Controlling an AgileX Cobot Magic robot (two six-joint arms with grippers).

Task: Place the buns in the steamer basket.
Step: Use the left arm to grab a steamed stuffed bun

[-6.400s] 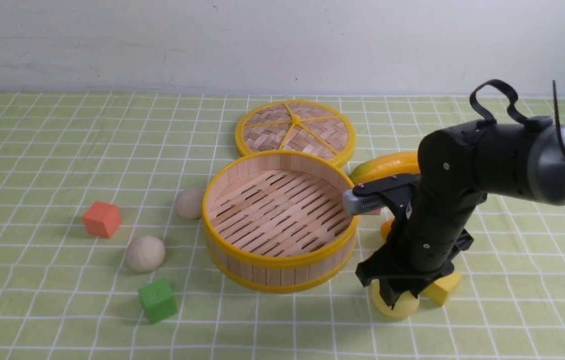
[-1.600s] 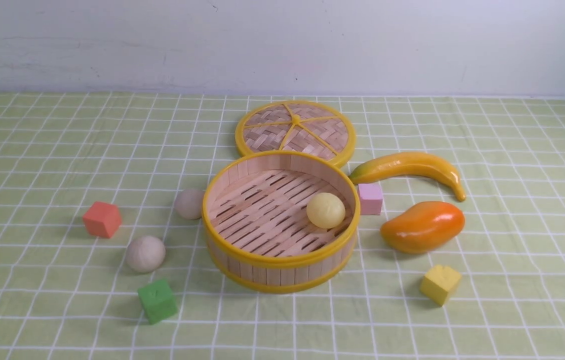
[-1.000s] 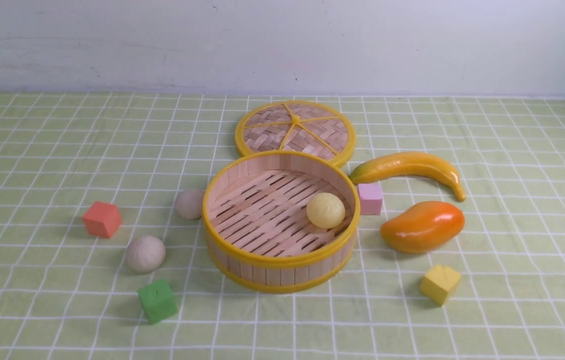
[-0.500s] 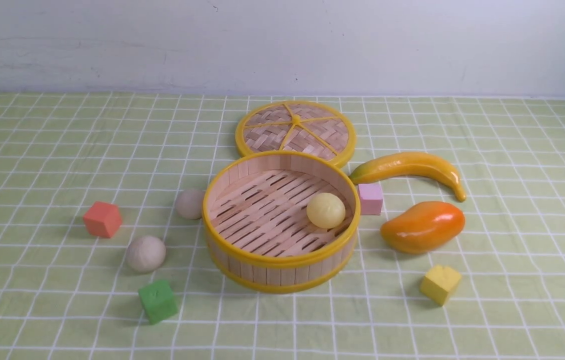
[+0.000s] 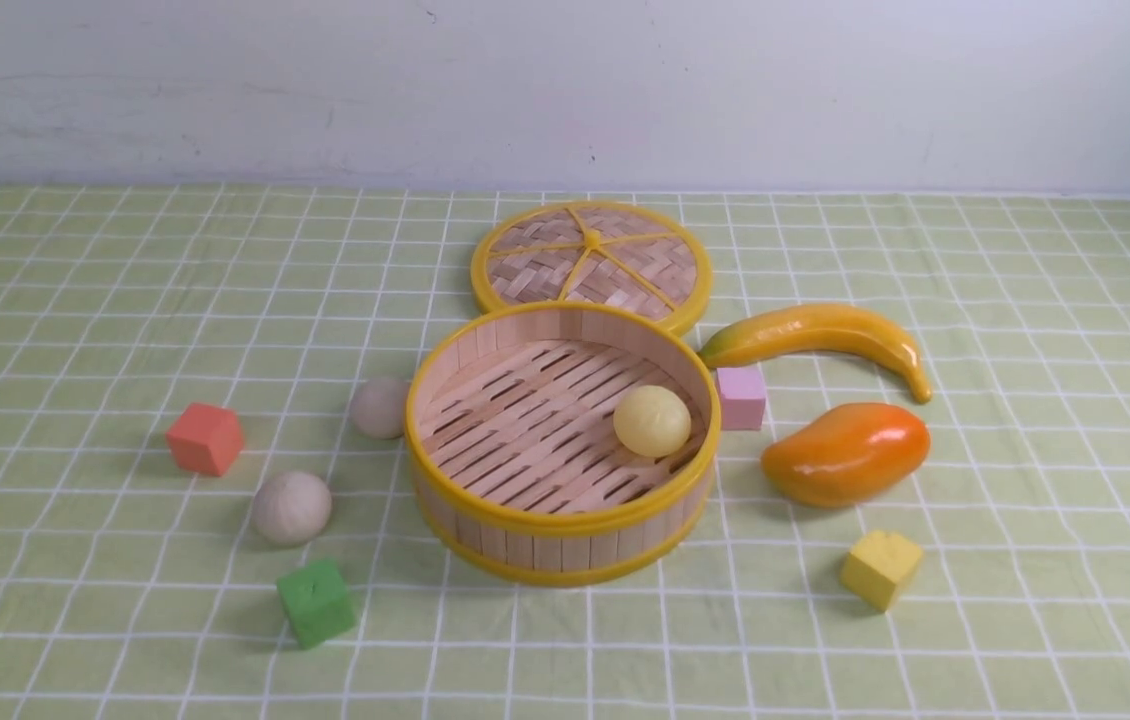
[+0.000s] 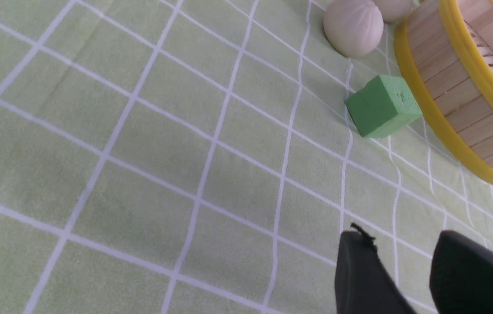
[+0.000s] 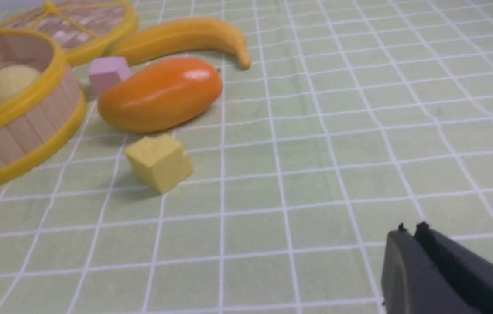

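Front view, and we've got the pale yellow bun [image 5: 652, 421] sitting inside the steamer basket [image 5: 545, 550], on the right part of its slatted floor, close to the wall. Out on the worktop [image 5: 75, 300], left of the basket, we spot two more: the first beige bun [image 5: 380, 407] just beside the basket's wall, and the second beige bun [image 5: 291, 508] further left of the basket and nearer to us. Over to the wrist views now: we see the left tool [image 6: 401, 237] spread, gripping nothing, low over the cloth and apart from the basket, while the right tool [image 7: 412, 227] has its fingers pressed together, also holding nothing.
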